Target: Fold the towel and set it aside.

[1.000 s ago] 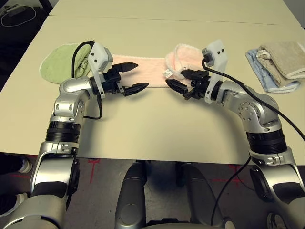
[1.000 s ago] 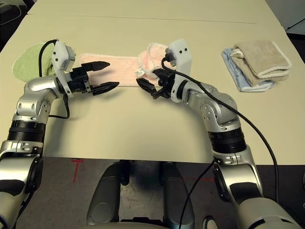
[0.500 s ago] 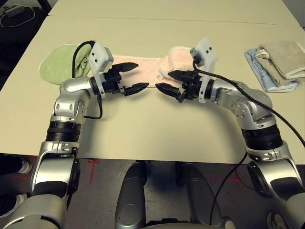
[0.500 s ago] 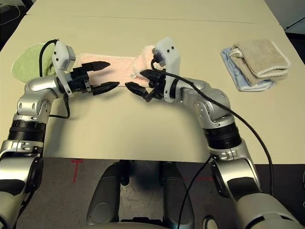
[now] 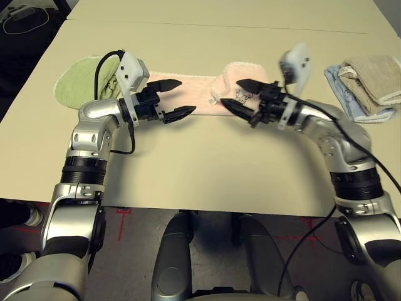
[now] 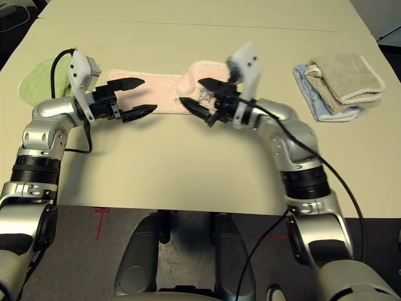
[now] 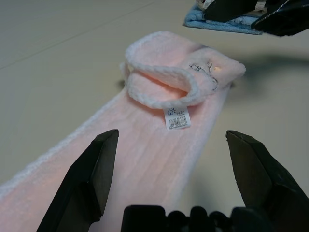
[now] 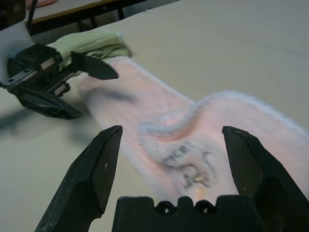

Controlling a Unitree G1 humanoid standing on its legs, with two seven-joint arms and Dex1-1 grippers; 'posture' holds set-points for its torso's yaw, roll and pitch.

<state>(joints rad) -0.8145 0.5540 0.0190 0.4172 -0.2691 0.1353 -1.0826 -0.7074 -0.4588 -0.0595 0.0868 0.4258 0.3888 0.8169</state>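
Beige and bare, the bench point(image 5: 207, 169) runs across the head views, with a seam line near the top of the frame. The towel point(image 5: 200, 94) lies as a long pink strip across the upper middle of the left eye view, its right end turned back over itself into a soft, rumpled flap with white edging and dark writing on top. A green towel point(image 5: 78, 84) sits at upper left, touching the pink strip's left end, and a beige towel point(image 5: 373, 75) rests on a blue cloth point(image 5: 348, 94) at upper right, well apart.

The left claw point(image 5: 175, 99) hovers wide over the strip's left part, holding nothing. The right claw point(image 5: 241, 97) is also wide and empty, poised just over the folded-back flap.

The fold looks begun but loose. To do this step well, the right claw would probably want to take the flap by its white-edged rim rather than the bulging middle, so both layers travel together. The left claw could pin the strip flat so it does not slide. Carrying the flap low and squarely along the strip should keep the edges aligned and avoid dragging the green towel along.
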